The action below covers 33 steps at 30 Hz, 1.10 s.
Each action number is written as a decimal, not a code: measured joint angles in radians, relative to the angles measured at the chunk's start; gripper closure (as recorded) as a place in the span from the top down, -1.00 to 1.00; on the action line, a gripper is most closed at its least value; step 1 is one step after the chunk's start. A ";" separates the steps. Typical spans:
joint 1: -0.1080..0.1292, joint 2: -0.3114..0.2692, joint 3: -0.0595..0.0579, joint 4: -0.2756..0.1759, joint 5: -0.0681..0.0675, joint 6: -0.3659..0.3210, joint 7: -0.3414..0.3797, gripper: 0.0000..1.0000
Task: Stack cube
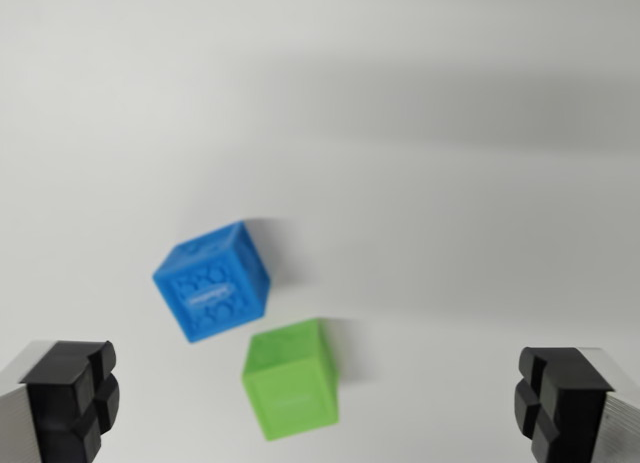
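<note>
A blue cube (212,279) rests on the white table, turned at an angle, left of the picture's middle. Just below and to its right lies a green cube (291,379), close to the blue one with a narrow gap between them. My gripper (318,403) hovers above them, open wide. Its black left fingertip (70,398) shows in the bottom left corner and its right fingertip (560,401) in the bottom right. The green cube lies between the fingers, nearer the left one. Nothing is held.
The white table (420,133) fills the whole view. A soft grey shadow band crosses its upper right part.
</note>
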 joint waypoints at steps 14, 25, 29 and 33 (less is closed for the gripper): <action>0.000 -0.034 0.000 -0.132 0.001 0.103 -0.057 1.00; 0.000 -0.053 0.000 -0.243 0.003 0.198 -0.111 1.00; 0.000 -0.057 0.000 -0.284 0.004 0.237 -0.133 1.00; 0.000 -0.060 0.000 -0.324 0.005 0.274 -0.154 1.00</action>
